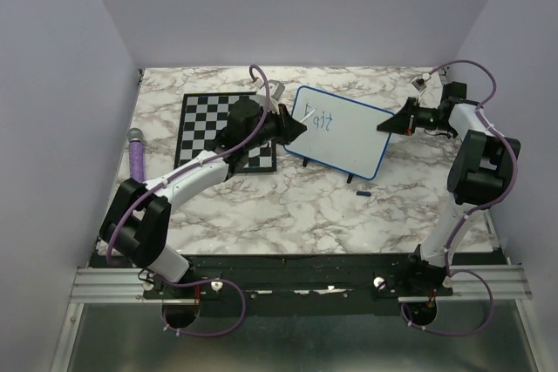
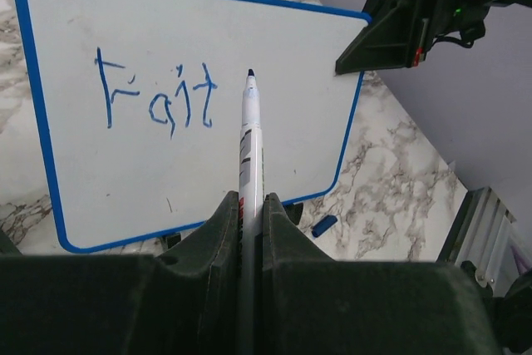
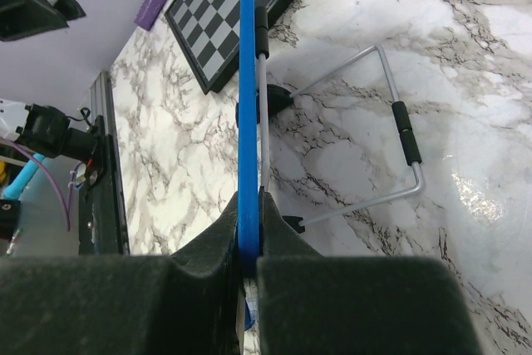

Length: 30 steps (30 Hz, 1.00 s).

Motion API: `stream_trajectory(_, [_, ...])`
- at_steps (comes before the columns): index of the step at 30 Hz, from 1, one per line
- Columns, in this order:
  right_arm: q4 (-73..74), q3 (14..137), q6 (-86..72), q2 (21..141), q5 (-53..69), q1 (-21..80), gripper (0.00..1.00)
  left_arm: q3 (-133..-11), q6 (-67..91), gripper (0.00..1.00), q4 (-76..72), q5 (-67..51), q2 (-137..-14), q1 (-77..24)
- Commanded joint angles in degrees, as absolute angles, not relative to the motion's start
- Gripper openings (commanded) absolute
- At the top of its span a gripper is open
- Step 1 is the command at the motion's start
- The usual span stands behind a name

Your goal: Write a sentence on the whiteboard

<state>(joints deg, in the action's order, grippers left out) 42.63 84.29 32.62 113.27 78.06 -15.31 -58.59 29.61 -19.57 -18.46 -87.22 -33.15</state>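
As our left hand grips the white marker, our right hand pinches the blue-framed whiteboard. Hard strokes could twist it.

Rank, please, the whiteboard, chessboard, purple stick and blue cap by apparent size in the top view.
1. whiteboard and chessboard, about alike (the left arm hides part of the chessboard)
2. purple stick
3. blue cap

One whiteboard, four blue letters, one chessboard, one marker, one small blue cap, one purple stick, two grippers: left gripper, right gripper.
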Motion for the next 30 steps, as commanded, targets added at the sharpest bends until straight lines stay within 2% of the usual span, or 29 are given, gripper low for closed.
stream_trajectory(1, [41.7, 86.0, 35.4, 112.5, 76.2, -14.9, 0.01, -56.4, 28.3, 0.0, -19.9, -17.7, -87.5, -34.3])
stream_trajectory(14, [41.7, 86.0, 35.7, 112.9, 76.1, -14.8, 0.01, -47.4, 27.6, 0.0, -25.3, -15.1, -84.2, -35.5])
stream_trajectory(30, [41.7, 86.0, 35.7, 112.7, 75.9, -14.8, 0.01, -46.4, 29.0, 0.0, -28.5, -14.3, -85.9, -36.6])
